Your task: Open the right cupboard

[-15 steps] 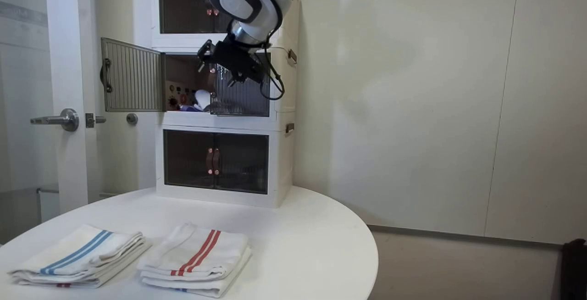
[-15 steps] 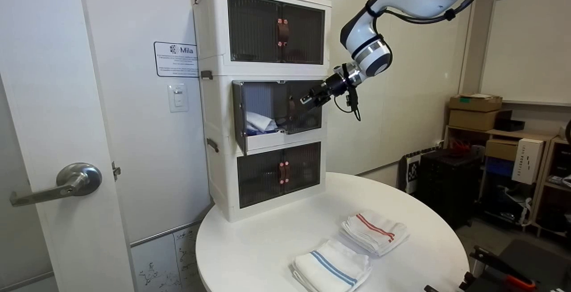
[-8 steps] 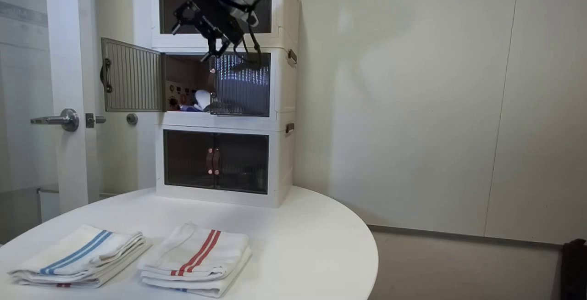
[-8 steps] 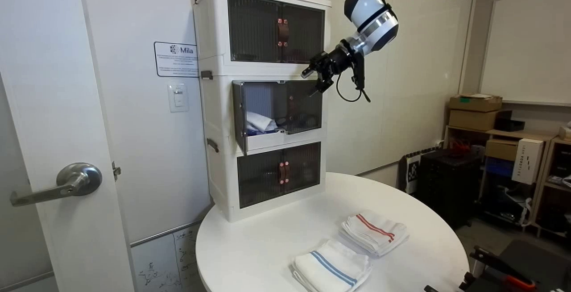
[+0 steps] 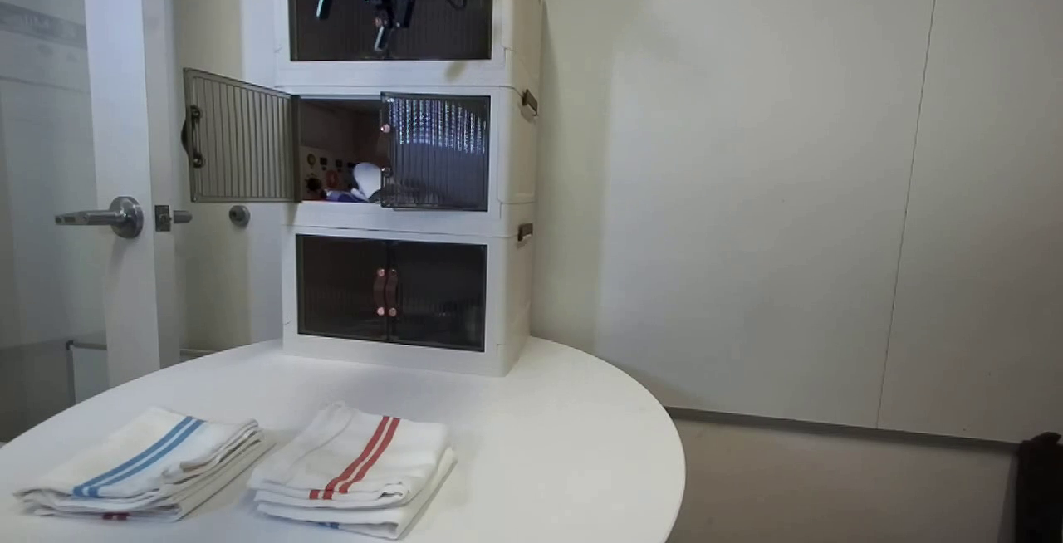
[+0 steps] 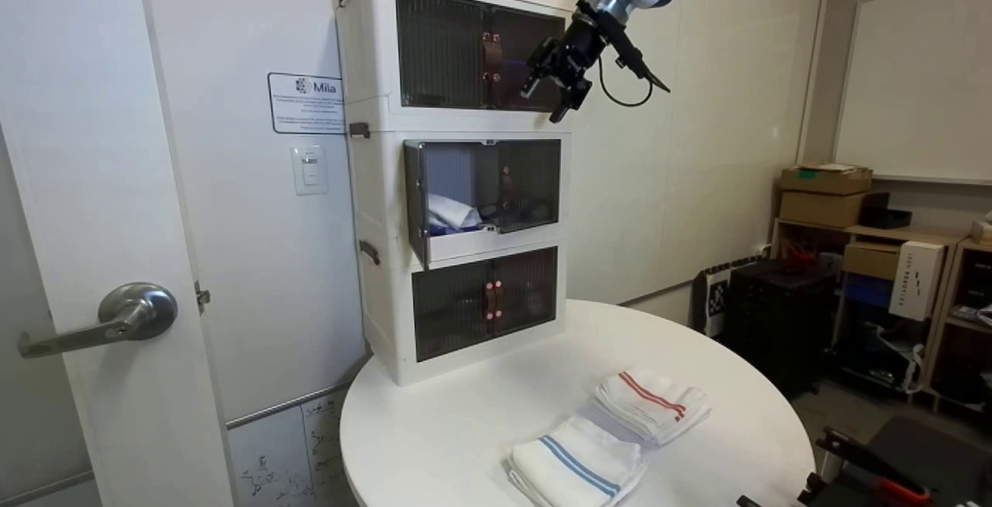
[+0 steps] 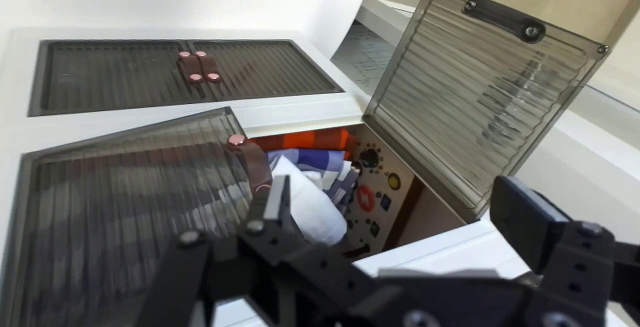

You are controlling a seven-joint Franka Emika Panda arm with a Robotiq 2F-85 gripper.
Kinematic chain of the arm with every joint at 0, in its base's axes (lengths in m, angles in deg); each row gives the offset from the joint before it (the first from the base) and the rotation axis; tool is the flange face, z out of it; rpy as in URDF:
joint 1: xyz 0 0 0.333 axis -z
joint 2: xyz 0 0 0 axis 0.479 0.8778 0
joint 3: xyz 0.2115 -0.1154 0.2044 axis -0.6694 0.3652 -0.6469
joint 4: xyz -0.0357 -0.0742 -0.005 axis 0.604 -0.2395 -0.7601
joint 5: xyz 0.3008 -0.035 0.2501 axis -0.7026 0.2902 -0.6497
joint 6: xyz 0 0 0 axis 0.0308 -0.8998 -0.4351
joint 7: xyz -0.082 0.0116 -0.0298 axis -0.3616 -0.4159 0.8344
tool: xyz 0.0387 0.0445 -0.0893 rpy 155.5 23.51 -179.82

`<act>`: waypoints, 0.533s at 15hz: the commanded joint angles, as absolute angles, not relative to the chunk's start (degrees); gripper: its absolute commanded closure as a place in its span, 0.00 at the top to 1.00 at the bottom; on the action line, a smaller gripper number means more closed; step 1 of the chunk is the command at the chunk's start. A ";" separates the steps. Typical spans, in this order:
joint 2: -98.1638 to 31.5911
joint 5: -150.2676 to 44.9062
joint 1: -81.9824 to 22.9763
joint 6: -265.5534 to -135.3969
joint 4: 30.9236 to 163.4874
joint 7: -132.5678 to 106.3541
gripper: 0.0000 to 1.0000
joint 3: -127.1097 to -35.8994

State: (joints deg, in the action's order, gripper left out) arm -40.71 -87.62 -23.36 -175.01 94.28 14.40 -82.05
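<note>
The middle cupboard of the white stack has its left door point(image 5: 241, 136) swung wide open; this door also shows in the wrist view point(image 7: 480, 87). Its right door point(image 5: 438, 153) stands slightly ajar, its inner edge out from the frame, with a brown handle at that edge. The right door also shows in the other views point(image 6: 530, 185) point(image 7: 130, 207). My gripper point(image 5: 352, 22) is open and empty, above the middle cupboard and in front of the top one, fingers pointing down point(image 6: 544, 102). In the wrist view the fingers point(image 7: 400, 212) are wide apart, touching no door.
Folded cloths and a white item point(image 7: 310, 202) lie inside the middle cupboard. The top cupboard point(image 6: 442, 46) and bottom cupboard point(image 5: 340, 286) have shut doors. A blue-striped towel point(image 5: 141, 460) and a red-striped towel point(image 5: 357, 460) lie on the round white table point(image 5: 581, 443).
My gripper has risen from in front of the middle cupboard's right door to the top cupboard's height and tilted to point more downward. The doors have not visibly moved.
</note>
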 commanded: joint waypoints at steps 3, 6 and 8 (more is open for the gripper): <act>-32.93 -80.88 -24.95 -160.13 80.32 2.85 1.00 -85.04; -28.30 -81.14 -25.09 -155.56 73.29 -0.33 1.00 -86.39; -25.01 -79.72 -25.49 -156.14 68.99 -3.75 1.00 -86.57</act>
State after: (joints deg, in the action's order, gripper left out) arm -31.41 -81.32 -25.30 -159.02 78.80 1.06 -86.14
